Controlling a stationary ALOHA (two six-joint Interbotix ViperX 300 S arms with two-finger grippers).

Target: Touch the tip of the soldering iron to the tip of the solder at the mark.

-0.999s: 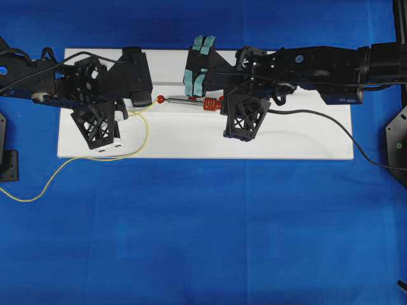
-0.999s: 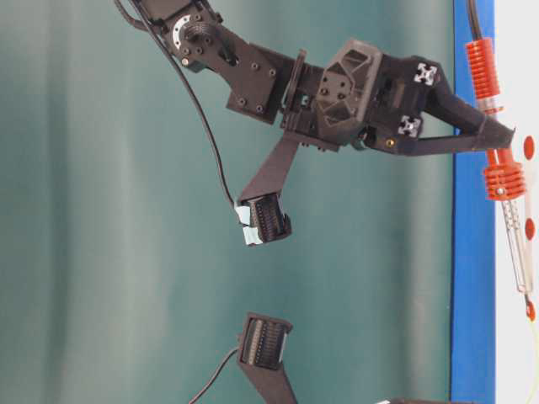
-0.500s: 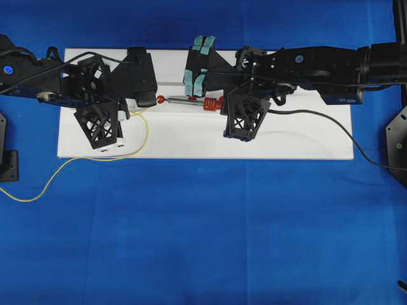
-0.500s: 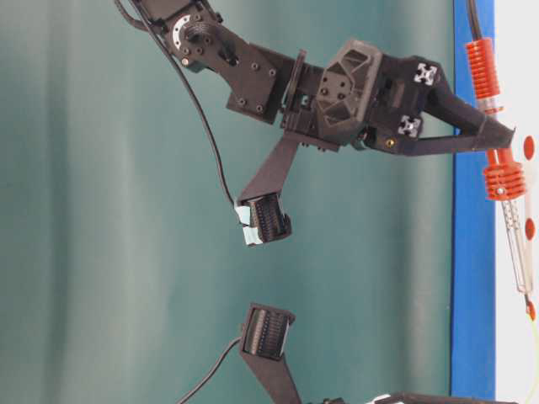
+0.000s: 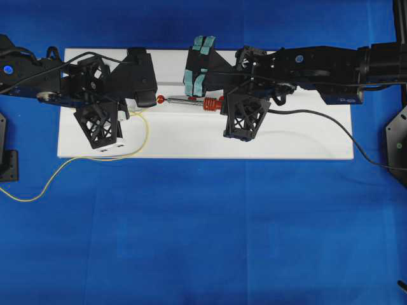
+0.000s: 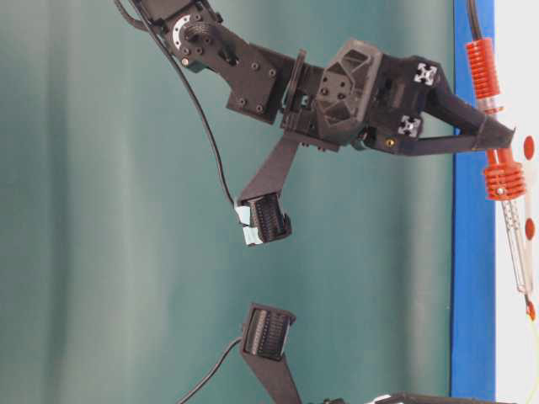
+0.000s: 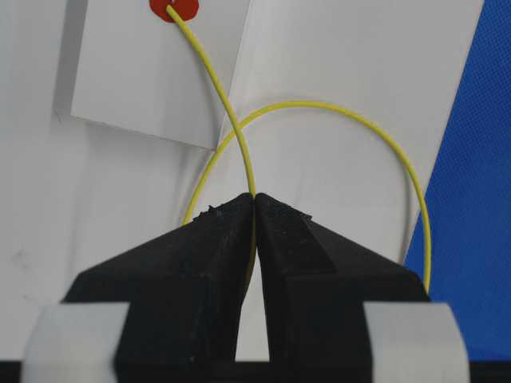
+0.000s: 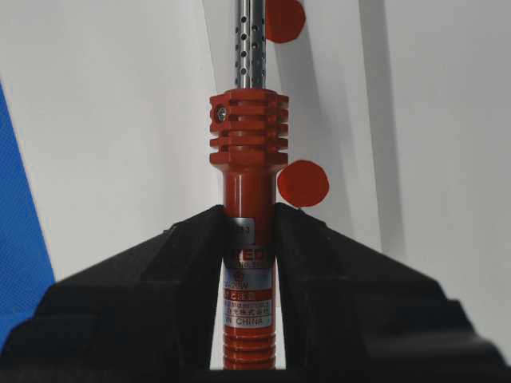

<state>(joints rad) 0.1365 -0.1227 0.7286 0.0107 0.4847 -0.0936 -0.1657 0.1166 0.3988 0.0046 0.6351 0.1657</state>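
Yellow solder [image 7: 239,140] is pinched between the pressed-together jaws of the left gripper [image 7: 254,199], so that its free end is steered onto the red mark [image 7: 174,8] at 12 o'clock in the left wrist view. The soldering iron [image 8: 249,199] is clamped at its red body by the right gripper [image 8: 249,231], its shaft aimed toward that mark [image 5: 161,99]. Contact of the tips cannot be confirmed.

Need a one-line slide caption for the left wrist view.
Left tool shut on the yellow solder, its tip resting on a red mark on the white board.
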